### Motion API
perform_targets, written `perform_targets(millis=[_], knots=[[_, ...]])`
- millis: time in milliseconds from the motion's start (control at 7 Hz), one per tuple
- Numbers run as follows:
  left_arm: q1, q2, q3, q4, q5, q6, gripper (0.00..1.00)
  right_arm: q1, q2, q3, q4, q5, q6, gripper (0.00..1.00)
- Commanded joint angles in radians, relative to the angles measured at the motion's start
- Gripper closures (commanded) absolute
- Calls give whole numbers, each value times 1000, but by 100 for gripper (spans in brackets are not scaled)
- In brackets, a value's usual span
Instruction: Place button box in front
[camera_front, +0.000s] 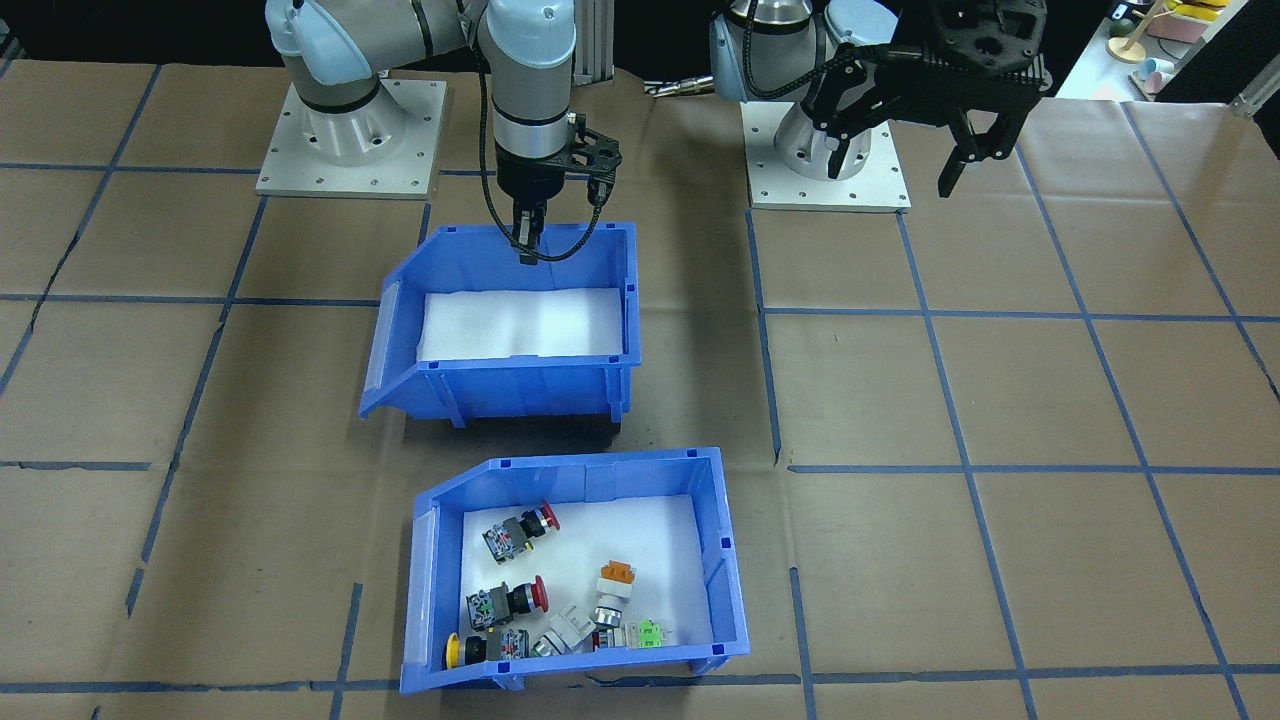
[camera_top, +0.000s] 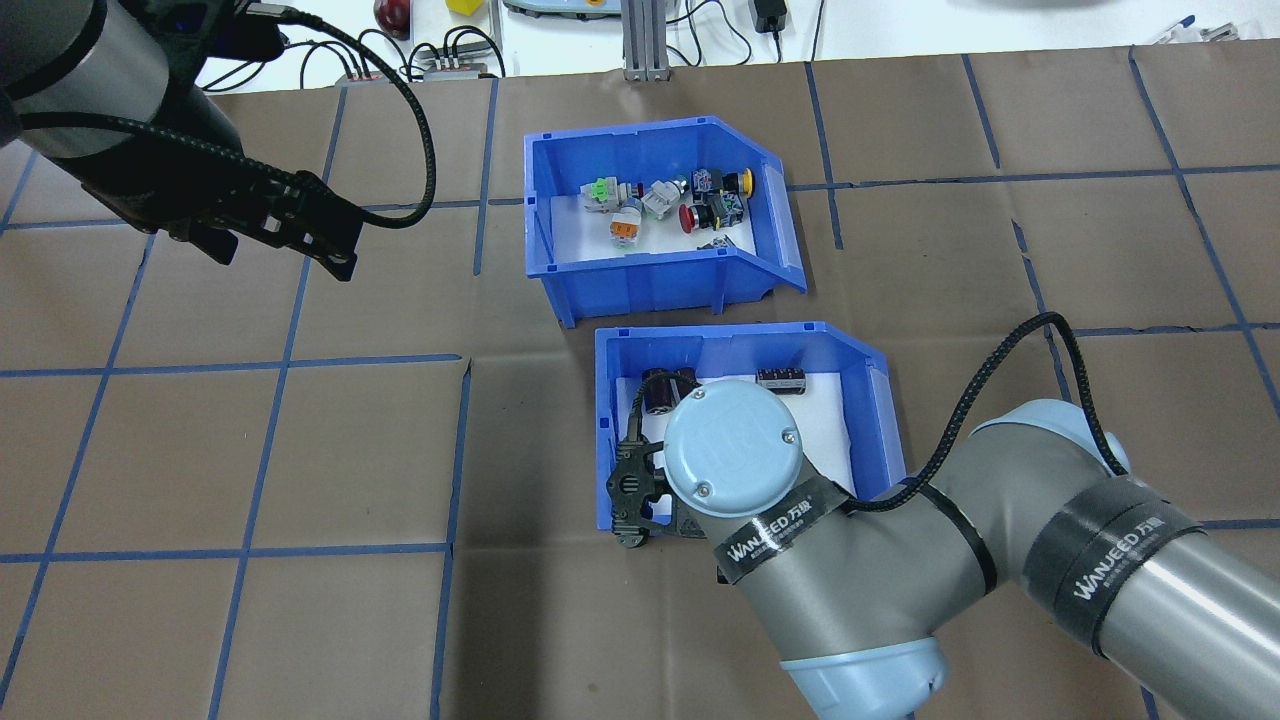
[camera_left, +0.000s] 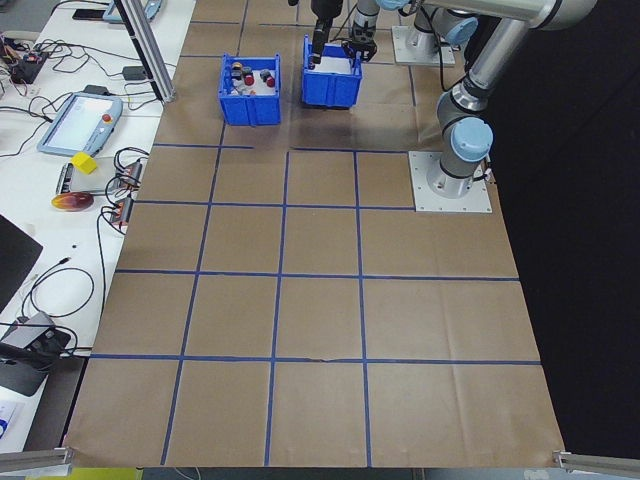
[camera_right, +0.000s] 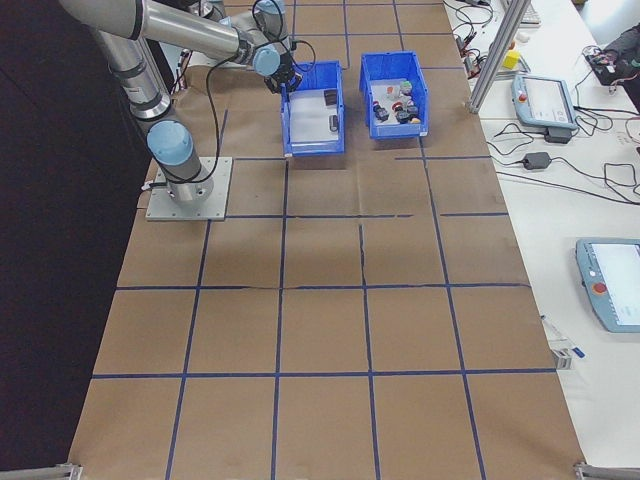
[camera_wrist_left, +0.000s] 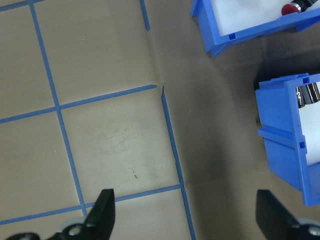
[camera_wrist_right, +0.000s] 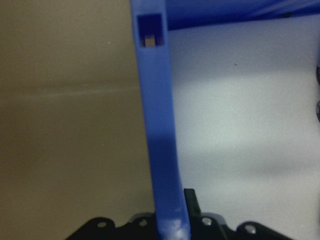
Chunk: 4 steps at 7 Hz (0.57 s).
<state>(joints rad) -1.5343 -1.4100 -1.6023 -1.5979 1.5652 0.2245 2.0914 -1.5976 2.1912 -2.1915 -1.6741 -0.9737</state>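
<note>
The button box (camera_front: 575, 480) is a blue bin with a white liner, on the table's side away from the robot. It holds red mushroom buttons (camera_front: 540, 596) and small orange, yellow and green parts. In the overhead view the button box (camera_top: 640, 270) lies beyond a second blue bin (camera_top: 745, 345) that holds black cylinders (camera_top: 660, 388). My right gripper (camera_front: 527, 243) is shut on the robot-side wall (camera_wrist_right: 157, 130) of that second bin (camera_front: 500, 385). My left gripper (camera_wrist_left: 187, 205) hangs open over bare paper to the left of both bins and shows again as the left gripper (camera_top: 280, 255).
The two arm bases (camera_front: 350, 180) stand at the robot's edge of the brown paper marked with a blue tape grid. Cables and a bench with tools (camera_top: 450, 65) lie beyond the far edge. A teach pendant (camera_right: 545, 100) lies on the side bench.
</note>
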Motion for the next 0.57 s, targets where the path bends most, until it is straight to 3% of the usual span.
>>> perform_targets(millis=[0,286,429], knots=[[17,-7,-14,4,7,-5,1,15,16,1,-5,10,6,91],[17,-9,-16,-8,18,-8,1,64,28,-2,-13,1,79,91],[17,-20,-21,-8,7,-8,1,62,31,-2,-11,-3,79,87]])
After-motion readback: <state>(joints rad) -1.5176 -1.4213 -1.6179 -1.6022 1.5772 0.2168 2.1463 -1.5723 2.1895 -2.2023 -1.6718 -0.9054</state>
